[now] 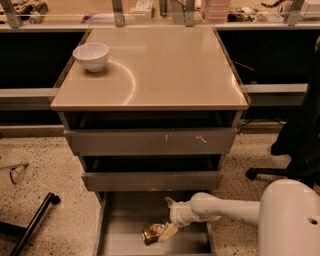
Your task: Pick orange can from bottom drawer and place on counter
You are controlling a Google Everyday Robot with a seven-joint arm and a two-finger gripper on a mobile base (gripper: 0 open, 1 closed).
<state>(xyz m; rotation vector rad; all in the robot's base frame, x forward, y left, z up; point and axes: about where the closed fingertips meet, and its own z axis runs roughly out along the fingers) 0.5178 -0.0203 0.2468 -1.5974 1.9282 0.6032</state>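
1. Camera view from above: gripper (166, 219) low inside the pulled-out bottom drawer (120, 235).
2. Fingers (168, 232) spread apart, grasping nothing, one touching the orange can (153, 233).
3. Orange can lying on the drawer floor.
4. White bowl (91, 56) at the counter's (170, 70) left edge.

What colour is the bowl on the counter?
Plain white bowl, camera view; gripper is at the orange can in the bottom drawer.

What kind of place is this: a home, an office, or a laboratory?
Probably an office or robotics lab: a grey drawer cabinet with a beige counter, a rolling chair base on a speckled floor, cluttered desks behind. The gripper is down in the bottom drawer at the orange can.
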